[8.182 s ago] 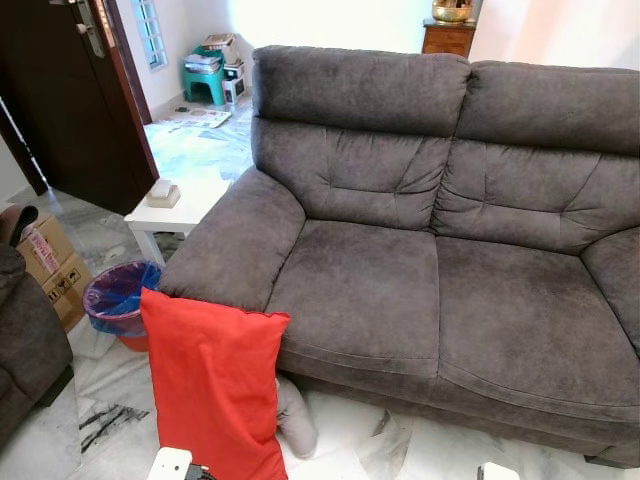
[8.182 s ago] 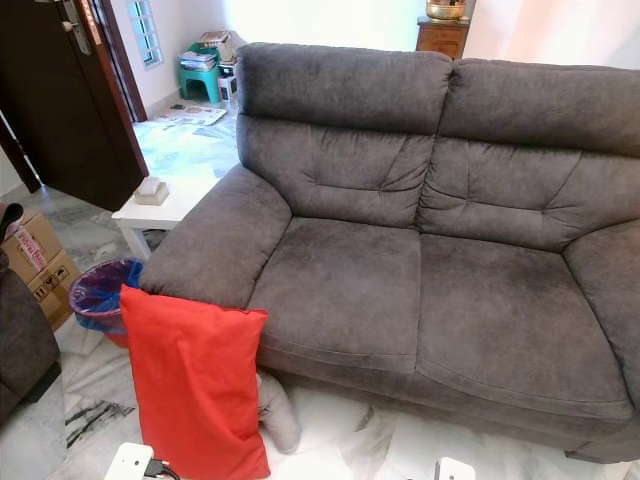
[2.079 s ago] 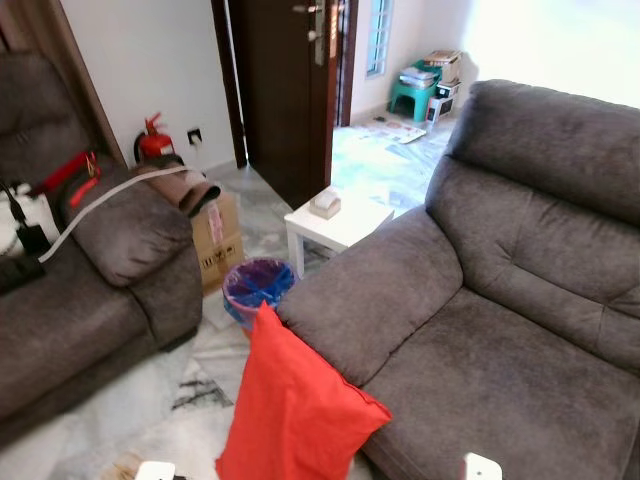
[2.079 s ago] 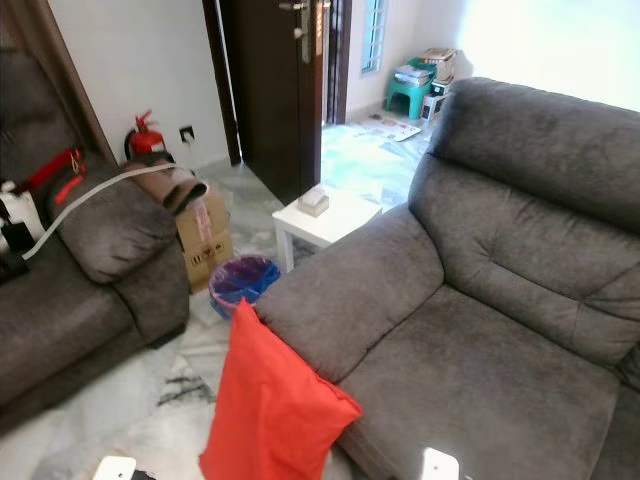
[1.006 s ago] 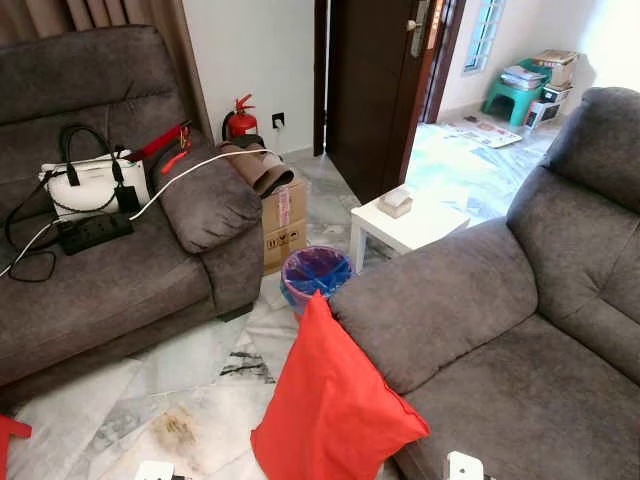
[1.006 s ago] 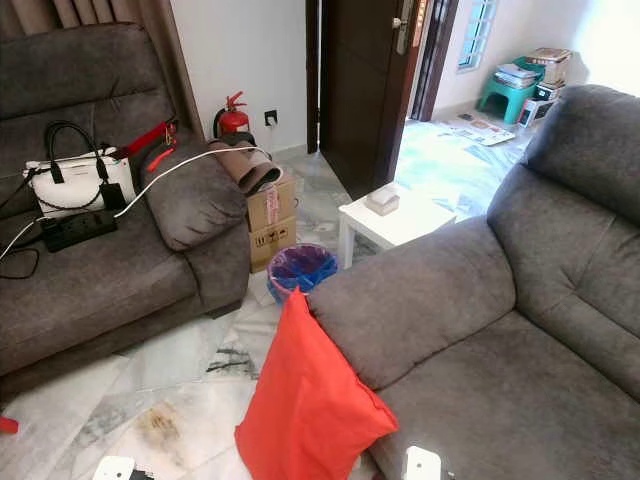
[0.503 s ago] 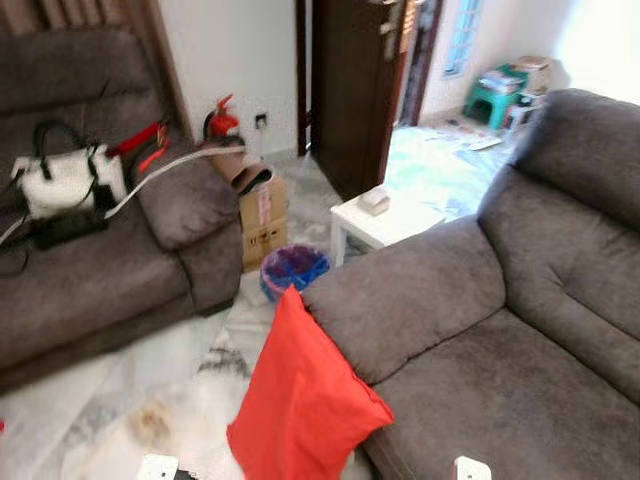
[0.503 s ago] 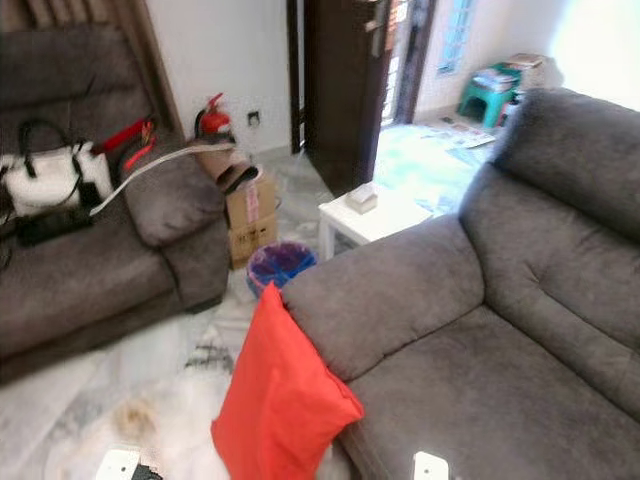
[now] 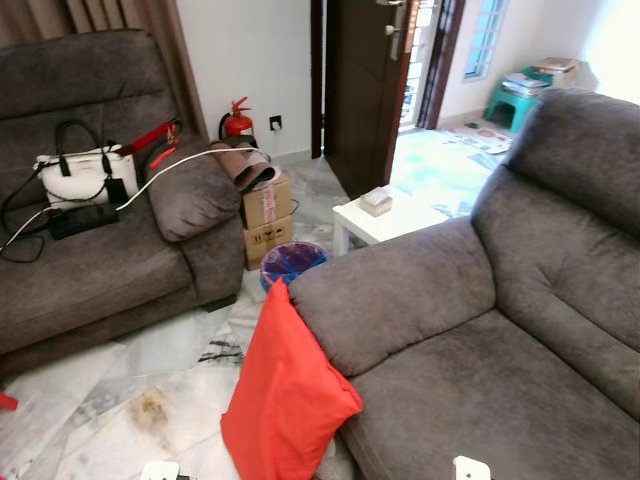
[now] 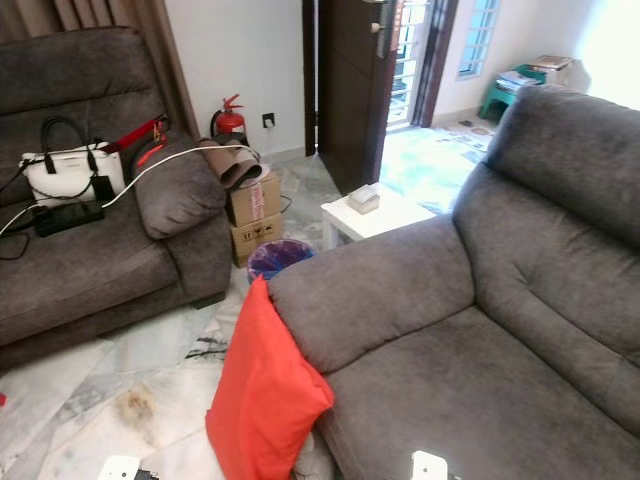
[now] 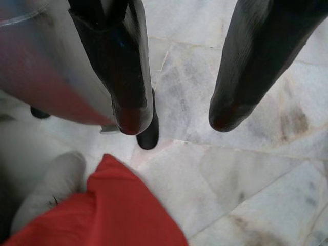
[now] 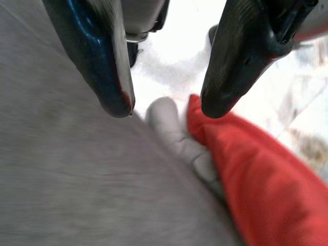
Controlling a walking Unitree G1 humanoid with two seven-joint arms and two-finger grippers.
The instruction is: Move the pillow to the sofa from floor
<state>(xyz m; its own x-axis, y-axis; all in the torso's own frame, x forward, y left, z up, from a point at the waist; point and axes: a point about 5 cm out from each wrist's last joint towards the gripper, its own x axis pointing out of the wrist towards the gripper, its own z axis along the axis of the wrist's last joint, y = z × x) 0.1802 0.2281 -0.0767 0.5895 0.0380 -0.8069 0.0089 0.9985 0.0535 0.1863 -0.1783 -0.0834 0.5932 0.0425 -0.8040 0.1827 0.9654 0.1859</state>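
Observation:
The red pillow [image 9: 285, 395] stands on edge on the marble floor, leaning against the front corner of the grey sofa [image 9: 470, 330] by its left armrest. In the left wrist view my left gripper [image 11: 177, 120] hangs open above the floor, and a corner of the red pillow [image 11: 118, 215] lies just below its fingers. My right gripper [image 12: 166, 107] is open too, hovering over the sofa's edge, with the red pillow [image 12: 241, 174] and a pale grey cushion [image 12: 177, 136] beneath it.
A second grey sofa [image 9: 90, 260] on the left carries a white handbag [image 9: 80, 170] and a power strip. A bin with a blue liner [image 9: 292, 262], cardboard boxes [image 9: 265, 215], a small white table [image 9: 385, 215] and a fire extinguisher [image 9: 237, 120] stand behind the pillow. The dark door [image 9: 365, 80] is open.
The whole picture has shifted as the camera swung left. The pillow still leans in the same place against the sofa.

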